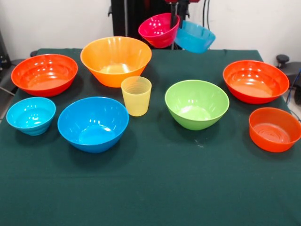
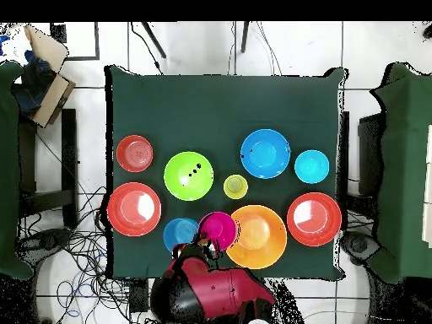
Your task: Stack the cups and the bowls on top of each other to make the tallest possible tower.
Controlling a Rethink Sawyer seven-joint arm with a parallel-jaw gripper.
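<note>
1. Near edge of the green tablecloth [image 1: 150,188] is bare. Nearest pieces are the big blue bowl [image 1: 93,123] and the small orange bowl [image 1: 274,129], both well apart from the gripper.
2. Next row back: small cyan bowl [image 1: 31,115], pale-yellow cup [image 1: 136,95] upright mid-table, lime green bowl [image 1: 196,104]. Cup stands between the blue and lime bowls, touching neither.
3. Behind those: red-orange bowl [image 1: 44,74] on one side, a second red-orange bowl [image 1: 255,81] on the other, and the large light-orange bowl [image 1: 115,60] just behind the cup.
4. Farthest back, lifted off the cloth: magenta bowl [image 1: 159,30] and a second cyan bowl [image 1: 194,36], both tilted, one on each side of the gripper [image 1: 175,21], right against it.
5. Count: one cup, nine bowls; seven on the table, two aloft. None nested.
6. Gripper hangs between those two raised bowls; can't tell how the fingers are set or which bowl they grasp.
7. Arm [image 2: 211,291] comes in low over the far table edge; from overhead the magenta bowl overlaps the light-orange bowl's rim.
</note>
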